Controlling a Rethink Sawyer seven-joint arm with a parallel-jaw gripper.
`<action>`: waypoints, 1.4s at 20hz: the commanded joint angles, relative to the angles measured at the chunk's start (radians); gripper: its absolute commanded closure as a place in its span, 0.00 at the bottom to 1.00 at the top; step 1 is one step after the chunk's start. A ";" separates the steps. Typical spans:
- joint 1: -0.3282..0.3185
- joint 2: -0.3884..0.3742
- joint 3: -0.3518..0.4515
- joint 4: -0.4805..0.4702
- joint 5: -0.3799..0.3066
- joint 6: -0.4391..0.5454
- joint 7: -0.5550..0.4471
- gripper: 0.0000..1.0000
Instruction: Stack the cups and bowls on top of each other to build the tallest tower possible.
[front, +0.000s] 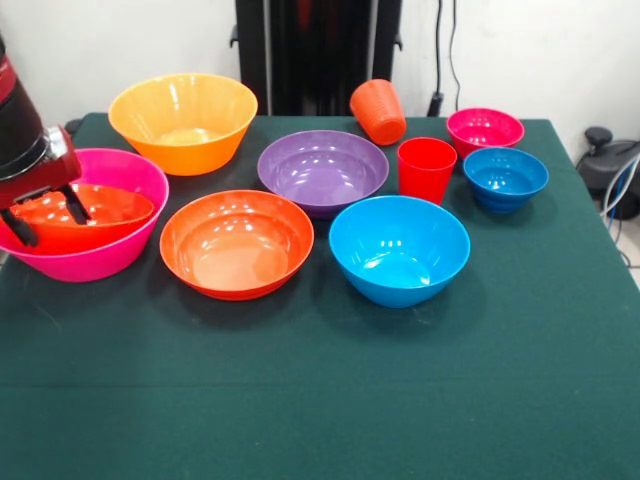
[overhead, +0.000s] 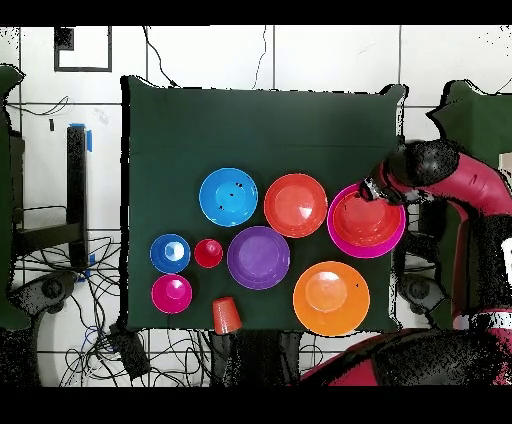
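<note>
My gripper (front: 47, 215) is at the table's left over the big pink bowl (front: 100, 255). Its fingers (front: 75, 204) are spread, one either side of the rim of a red-orange bowl (front: 100, 215) that lies tilted inside the pink one. This pair shows in the overhead view too (overhead: 362, 218). A second red-orange bowl (front: 237, 243), the purple bowl (front: 322, 170), the medium blue bowl (front: 399, 248), the yellow-orange bowl (front: 183, 120), the small blue bowl (front: 505, 177) and the small magenta bowl (front: 485, 128) stand apart. The red cup (front: 426, 168) stands upright. The orange cup (front: 378, 110) lies on its side.
The table has a dark green cloth (front: 320, 400). The robot's black pedestal (front: 318, 50) stands at the far edge behind the orange cup. Cables and a black device (front: 610, 165) lie off the table's right side.
</note>
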 joint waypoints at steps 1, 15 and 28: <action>0.082 -0.080 0.051 -0.037 -0.040 0.068 -0.108 0.00; 0.115 -0.289 0.027 0.067 -0.025 0.080 -0.110 0.00; 0.087 -0.327 0.028 0.185 0.009 0.039 -0.066 0.00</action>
